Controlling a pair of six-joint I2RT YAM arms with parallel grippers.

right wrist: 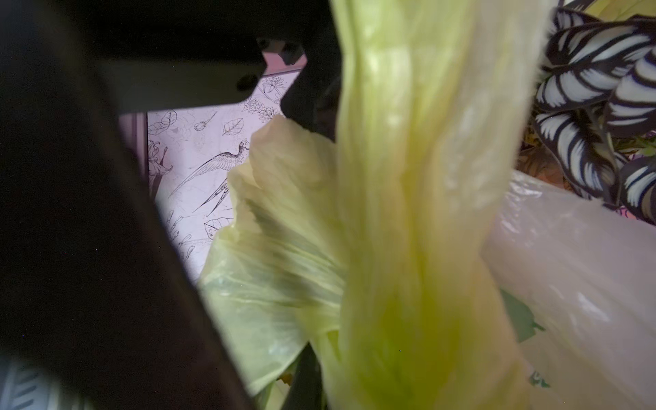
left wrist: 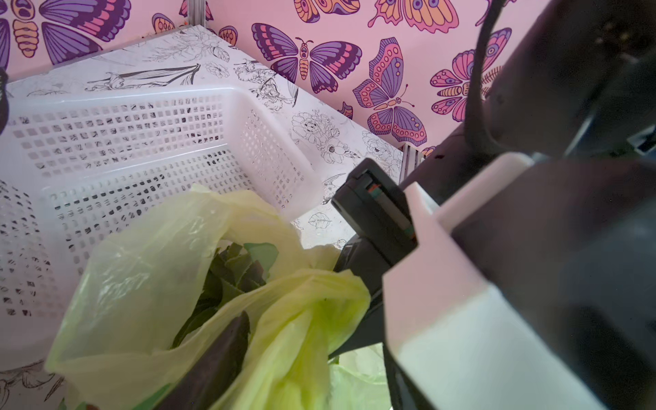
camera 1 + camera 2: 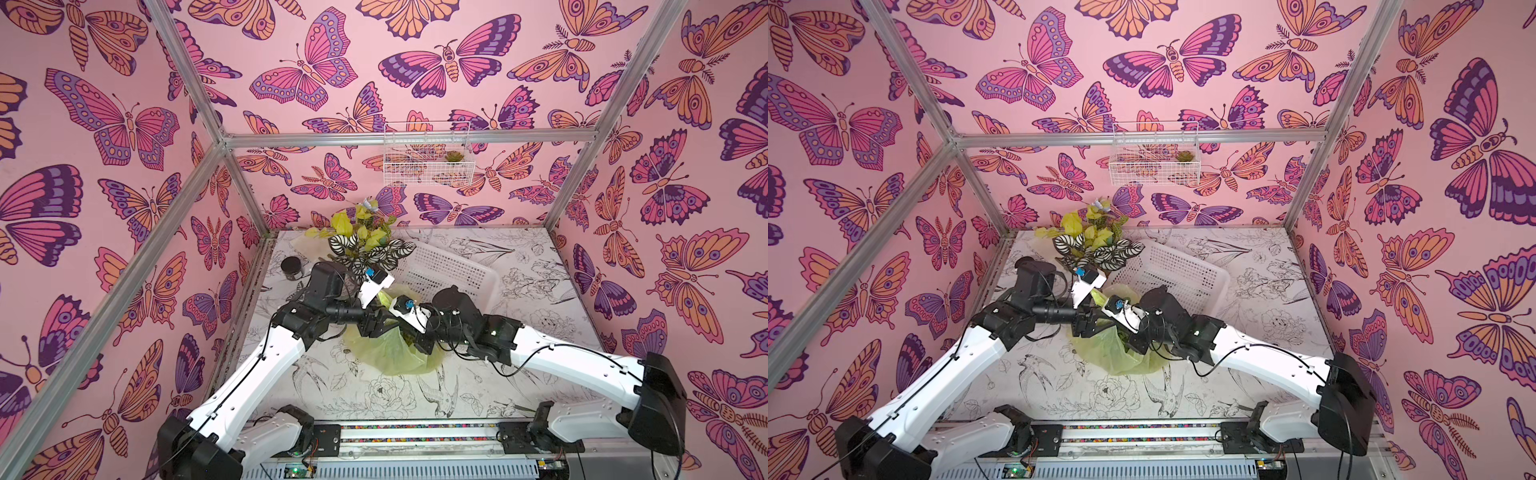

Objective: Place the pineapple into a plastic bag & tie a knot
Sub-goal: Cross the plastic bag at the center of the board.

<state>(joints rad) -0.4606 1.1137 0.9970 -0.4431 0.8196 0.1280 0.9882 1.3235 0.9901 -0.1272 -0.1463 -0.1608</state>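
The yellow-green plastic bag (image 3: 388,353) stands mid-table, seen in both top views, with both grippers above its mouth. Dark green crown leaves of the pineapple (image 2: 232,277) show inside the bag's opening; its body is hidden. My left gripper (image 3: 376,328) is open: one dark finger (image 2: 216,358) lies well off to the side against the plastic, next to a bunched handle loop (image 2: 312,312). My right gripper (image 3: 420,343) is shut on the other handle strip (image 1: 408,213), which runs taut away from its jaws. The knot is out of view.
A white perforated basket (image 3: 451,272) lies right behind the bag. A potted plant with striped and yellow leaves (image 3: 365,245) stands behind the left arm, a black cup (image 3: 293,268) to its left. A wire basket (image 3: 428,156) hangs on the back wall.
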